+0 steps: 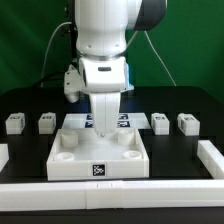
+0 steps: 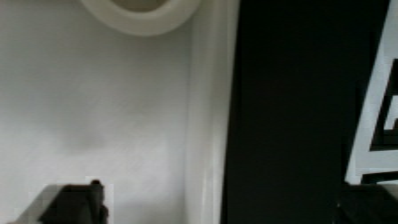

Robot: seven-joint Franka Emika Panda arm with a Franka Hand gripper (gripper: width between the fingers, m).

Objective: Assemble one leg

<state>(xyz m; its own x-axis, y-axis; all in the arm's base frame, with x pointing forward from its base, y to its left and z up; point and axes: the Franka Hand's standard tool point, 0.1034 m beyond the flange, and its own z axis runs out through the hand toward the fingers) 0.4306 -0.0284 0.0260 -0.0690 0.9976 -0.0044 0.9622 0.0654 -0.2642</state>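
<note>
Four small white legs stand in a row on the black table: two at the exterior view's left (image 1: 14, 123) (image 1: 46, 123) and two at its right (image 1: 160, 122) (image 1: 188, 123). None is held. The big flat white square top (image 1: 125, 160) lies in the middle, with round corner sockets. My gripper (image 1: 104, 133) hangs low over the top's back edge, partly hidden by the white hand. In the wrist view the gripper (image 2: 222, 208) is open and empty. One finger (image 2: 71, 205) is over the top (image 2: 125, 110), near a socket (image 2: 143, 15). The other is over the black table.
The marker board (image 1: 122, 122) lies behind the top, partly hidden by the arm. A white rail (image 1: 110, 192) runs along the front, with a white bar (image 1: 211, 155) at the exterior view's right. A white part (image 2: 381, 120) shows at the wrist view's edge; I cannot tell what it is.
</note>
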